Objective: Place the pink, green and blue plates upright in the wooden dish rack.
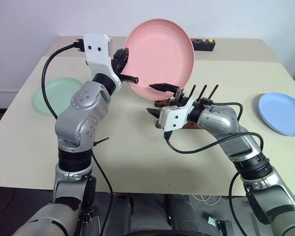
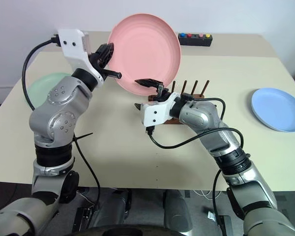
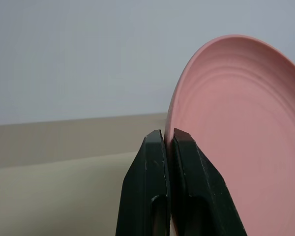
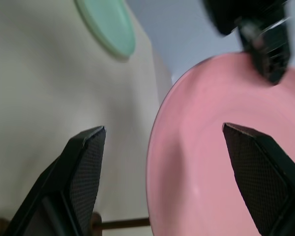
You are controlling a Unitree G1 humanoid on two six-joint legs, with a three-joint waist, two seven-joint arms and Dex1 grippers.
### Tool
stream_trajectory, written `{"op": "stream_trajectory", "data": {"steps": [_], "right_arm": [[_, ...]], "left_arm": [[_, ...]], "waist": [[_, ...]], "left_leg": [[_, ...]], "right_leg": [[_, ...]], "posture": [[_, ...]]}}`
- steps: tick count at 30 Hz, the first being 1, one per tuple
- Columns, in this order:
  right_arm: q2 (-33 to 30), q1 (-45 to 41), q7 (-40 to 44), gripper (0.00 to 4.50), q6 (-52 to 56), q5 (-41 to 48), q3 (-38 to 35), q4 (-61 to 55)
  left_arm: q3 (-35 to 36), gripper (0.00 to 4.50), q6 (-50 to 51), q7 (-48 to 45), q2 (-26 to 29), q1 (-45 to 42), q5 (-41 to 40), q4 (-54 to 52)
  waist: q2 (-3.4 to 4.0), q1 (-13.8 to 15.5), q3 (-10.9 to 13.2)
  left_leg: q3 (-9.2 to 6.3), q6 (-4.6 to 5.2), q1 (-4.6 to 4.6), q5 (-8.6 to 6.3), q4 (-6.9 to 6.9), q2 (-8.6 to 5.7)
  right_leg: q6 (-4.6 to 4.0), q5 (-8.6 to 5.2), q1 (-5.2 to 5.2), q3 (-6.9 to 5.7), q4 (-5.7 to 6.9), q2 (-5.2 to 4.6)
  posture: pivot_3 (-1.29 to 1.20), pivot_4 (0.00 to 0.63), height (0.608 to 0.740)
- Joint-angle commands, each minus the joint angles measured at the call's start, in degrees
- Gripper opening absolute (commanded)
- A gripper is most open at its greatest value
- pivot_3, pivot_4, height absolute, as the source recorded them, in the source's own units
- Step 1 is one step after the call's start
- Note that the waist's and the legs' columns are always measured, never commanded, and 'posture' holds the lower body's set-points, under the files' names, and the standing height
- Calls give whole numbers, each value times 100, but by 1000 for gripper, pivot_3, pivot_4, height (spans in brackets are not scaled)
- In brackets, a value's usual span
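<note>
My left gripper (image 1: 125, 55) is shut on the left rim of the pink plate (image 1: 160, 56) and holds it upright above the table; the left wrist view shows both fingers (image 3: 157, 162) pinching the rim of the pink plate (image 3: 241, 132). My right gripper (image 1: 157, 99) is open, with the plate's lower rim (image 4: 155, 147) between its spread fingers, untouched. The wooden dish rack (image 1: 204, 92) stands just behind the right gripper, partly hidden by it. The green plate (image 1: 56, 93) lies flat at the table's left. The blue plate (image 1: 282, 113) lies flat at the far right.
A black box with coloured buttons (image 1: 202, 44) sits at the table's back edge, behind the pink plate. The beige table (image 1: 137, 147) has bare surface in front of the rack, and a pale wall rises behind it.
</note>
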Motion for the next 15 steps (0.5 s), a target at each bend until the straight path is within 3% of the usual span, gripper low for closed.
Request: {"op": "stream_trajectory", "data": {"steps": [1,3,9,15], "right_arm": [[37,-129,-141,3607,-27,-130,-91,-3],[29,-139,-174,3055,-28,-211,-103,33],[22,-140,-266,42,-62,-349,-133,55],[-2,-176,-379,42,-160,-468,-152,99]], "left_arm": [[5,0,21,-31,-45,-187,42,-335],[47,0,33,-38,-77,-204,13,-339],[105,0,75,-70,-135,-197,17,-354],[279,0,73,-31,-309,-182,-90,-325]], "waist": [[0,-3,0],[0,-9,0],[0,-13,0],[0,-6,0]], "left_leg": [[0,0,0,0,-1,0],[0,0,0,0,-2,0],[0,0,0,0,-2,0],[0,0,1,0,0,-1]], "right_leg": [[0,0,0,0,0,0],[0,0,0,0,0,0],[0,0,0,0,0,0],[0,0,1,0,0,0]], "posture": [[0,150,734],[0,150,734],[0,150,734],[0,150,734]]}}
